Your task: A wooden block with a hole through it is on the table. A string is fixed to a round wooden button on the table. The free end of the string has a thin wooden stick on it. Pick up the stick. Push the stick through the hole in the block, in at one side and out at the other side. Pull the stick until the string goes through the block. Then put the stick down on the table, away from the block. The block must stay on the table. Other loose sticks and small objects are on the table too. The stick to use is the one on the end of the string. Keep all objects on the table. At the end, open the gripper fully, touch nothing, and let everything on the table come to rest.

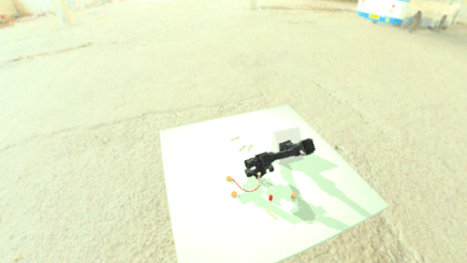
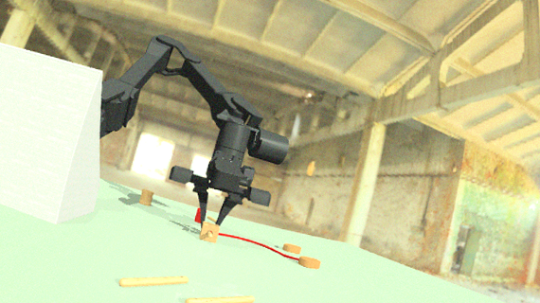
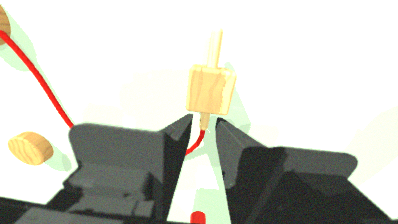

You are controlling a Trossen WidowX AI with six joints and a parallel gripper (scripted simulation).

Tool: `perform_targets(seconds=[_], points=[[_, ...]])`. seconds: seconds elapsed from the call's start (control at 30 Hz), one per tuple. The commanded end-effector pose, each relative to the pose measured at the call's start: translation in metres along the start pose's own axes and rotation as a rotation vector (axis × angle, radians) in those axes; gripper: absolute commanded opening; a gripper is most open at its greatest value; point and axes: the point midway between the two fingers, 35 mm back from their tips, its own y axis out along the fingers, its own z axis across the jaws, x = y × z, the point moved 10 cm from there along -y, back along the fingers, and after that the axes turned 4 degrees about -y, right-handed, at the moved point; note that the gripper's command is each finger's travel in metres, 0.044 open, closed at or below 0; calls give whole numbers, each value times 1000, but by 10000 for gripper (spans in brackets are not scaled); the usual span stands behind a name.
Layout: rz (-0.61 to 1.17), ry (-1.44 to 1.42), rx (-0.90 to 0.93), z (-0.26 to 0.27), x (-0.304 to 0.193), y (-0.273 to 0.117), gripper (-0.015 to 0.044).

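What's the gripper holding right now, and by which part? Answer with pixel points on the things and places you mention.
Nothing: the black gripper's [image 2: 212, 223] [image 3: 205, 120] fingers stand apart, with gaps either side of the pale wooden stick's [image 3: 204, 121] string end.
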Motion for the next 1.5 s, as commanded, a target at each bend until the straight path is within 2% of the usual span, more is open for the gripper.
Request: perform_targets(seconds=[0.0,0.2,0.47,1.17,1.47], points=[[-1,0,1,1,0,-3,125],[-5,1,-1,1,0,-77,125],[-9,-54,7,2,3,-76,125],[-7,-1954,-13,2,35,-77,125],[0,-2497,-15,1,46,-77,125]])
